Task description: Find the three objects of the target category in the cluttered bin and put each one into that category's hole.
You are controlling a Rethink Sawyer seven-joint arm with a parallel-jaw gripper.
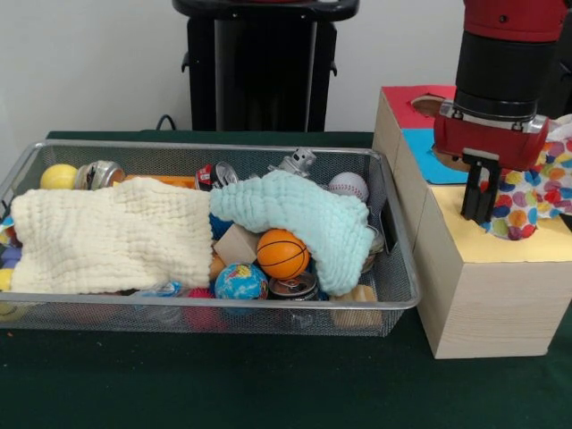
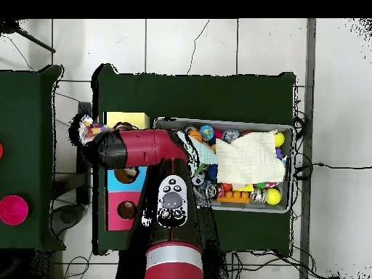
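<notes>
My gripper hangs over the yellow-topped wooden box at the right. Its fingers point down, close together, and look shut on a white polka-dot cloth. The cloth is bunched over the box top, stands up beside the fingers and hides the round hole. In the overhead view the cloth shows at the arm's end beside the yellow box top. The silver wire-mesh bin lies to the left, full of clutter. No other polka-dot cloth shows plainly in it.
In the bin a cream cloth and a mint cloth cover much of the clutter. A basketball, a globe ball, a baseball and a yellow ball show. Blue-topped and red-topped boxes stand behind the yellow one.
</notes>
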